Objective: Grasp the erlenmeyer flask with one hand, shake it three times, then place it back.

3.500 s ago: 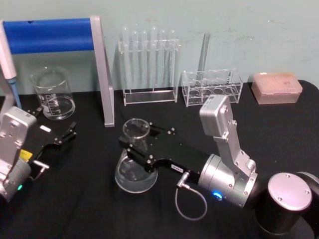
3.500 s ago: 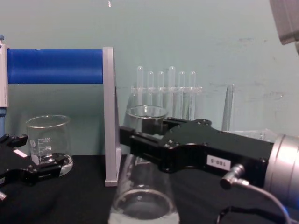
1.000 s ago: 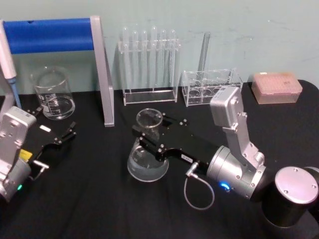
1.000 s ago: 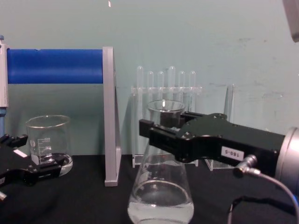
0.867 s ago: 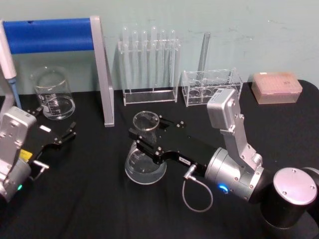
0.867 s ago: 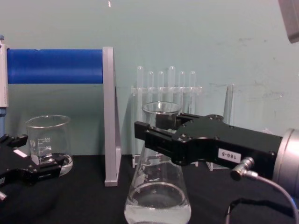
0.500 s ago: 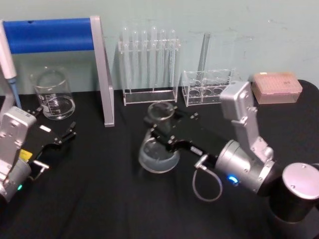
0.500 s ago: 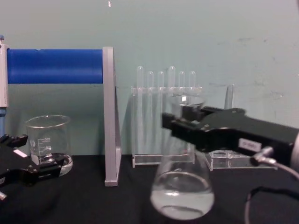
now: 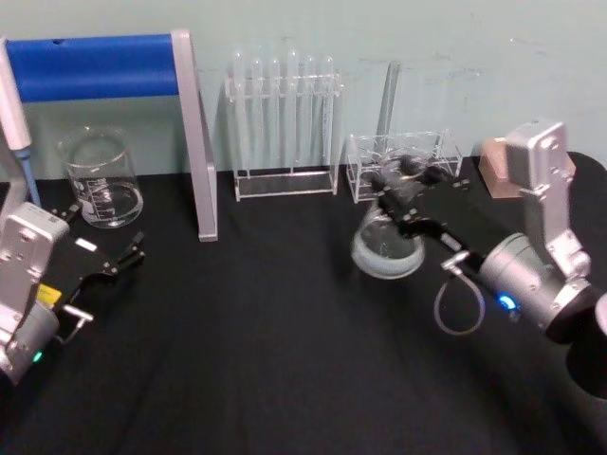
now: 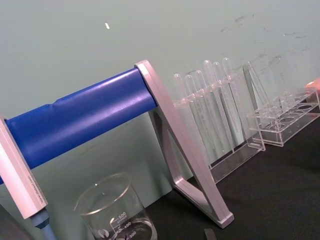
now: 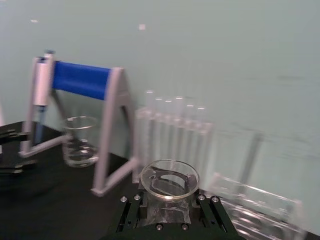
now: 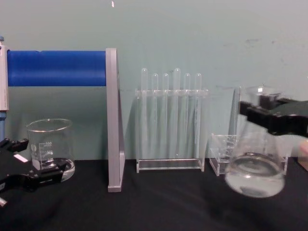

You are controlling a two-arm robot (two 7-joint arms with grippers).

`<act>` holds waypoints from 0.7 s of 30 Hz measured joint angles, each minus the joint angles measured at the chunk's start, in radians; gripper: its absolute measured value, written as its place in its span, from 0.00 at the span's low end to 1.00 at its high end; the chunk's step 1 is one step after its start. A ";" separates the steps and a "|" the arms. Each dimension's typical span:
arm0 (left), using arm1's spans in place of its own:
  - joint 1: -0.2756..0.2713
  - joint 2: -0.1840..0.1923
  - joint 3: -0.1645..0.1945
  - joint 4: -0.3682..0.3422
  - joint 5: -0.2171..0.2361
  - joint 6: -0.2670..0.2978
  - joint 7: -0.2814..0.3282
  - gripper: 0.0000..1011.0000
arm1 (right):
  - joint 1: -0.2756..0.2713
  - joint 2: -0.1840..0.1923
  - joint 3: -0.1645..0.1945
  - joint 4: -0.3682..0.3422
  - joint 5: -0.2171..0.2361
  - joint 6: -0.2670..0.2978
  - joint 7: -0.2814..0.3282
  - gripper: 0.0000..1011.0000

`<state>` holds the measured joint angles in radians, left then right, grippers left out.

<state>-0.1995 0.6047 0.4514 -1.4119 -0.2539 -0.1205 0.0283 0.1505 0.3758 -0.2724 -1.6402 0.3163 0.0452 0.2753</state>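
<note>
- The right gripper [image 9: 399,186] is out over the far right part of the black table [image 9: 247,379].
- Its two black fingers [image 11: 134,212] are clamped on the neck of the erlenmeyer flask [image 9: 385,250], one on each side, just under the rim.
- In the right wrist view you look down on the round open mouth of the flask, with a finger on each side of it.
- In the chest view the flask leans a little, and its wide bottom looks to be held up off the table.
- There is some clear water in the bottom of the flask.
- The flask is right in front of the small clear rack [image 9: 432,152], and its neck covers part of the rack in the head view.
- A pink box [image 9: 492,157] sits to the right of that rack, and the silver right arm hides part of it.
- The test tube rack [image 9: 285,123] stands at the back of the table, to the left of the flask and apart from it. Its thin tubes stand straight up.
- The left gripper [image 9: 102,230] sits low on the left side of the table, far from the flask. Its fingers are spread apart and hold nothing.
- A glass beaker [image 9: 100,178] stands just behind the left gripper, with a little water in it.
- A stand with a blue bar [image 9: 95,66] and a grey leg rises over the beaker.
- A pipette [image 9: 17,133] hangs at the left end of the stand.
</note>
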 joint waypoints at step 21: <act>0.000 0.000 0.000 0.000 0.000 0.000 0.000 0.99 | -0.022 -0.029 0.110 0.022 -0.035 0.005 -0.040 0.45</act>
<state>-0.1995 0.6047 0.4514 -1.4120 -0.2539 -0.1205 0.0283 0.1288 0.3465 -0.1628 -1.6182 0.2811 0.0504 0.2353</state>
